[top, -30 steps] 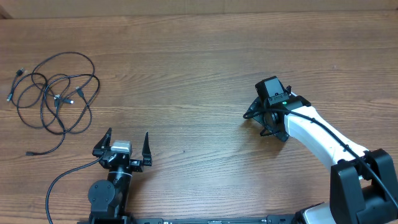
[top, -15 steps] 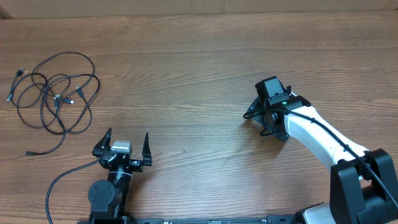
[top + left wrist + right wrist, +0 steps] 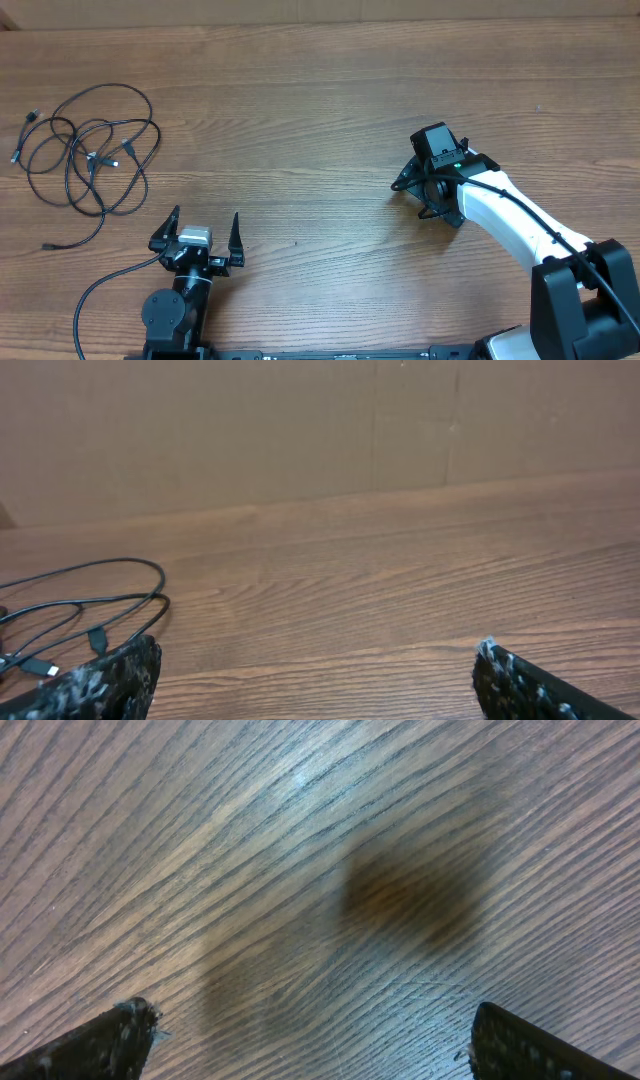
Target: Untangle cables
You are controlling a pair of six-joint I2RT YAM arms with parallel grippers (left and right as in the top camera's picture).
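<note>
The cables (image 3: 95, 155) lie in a loose knot of overlapping loops at the far left of the tabletop (image 3: 320, 90), plug ends poking out toward the edge. Neither arm has touched them. The left claw (image 3: 205, 212) sits spread wide and empty near the front edge, with the tangle ahead and to its left. The right claw (image 3: 415, 195) hangs released over bare wood, well apart from the cables. I'd say the job is at its opening approach. Next, the left claw needs to reach the tangle and pinch one outer strand or plug end.
</note>
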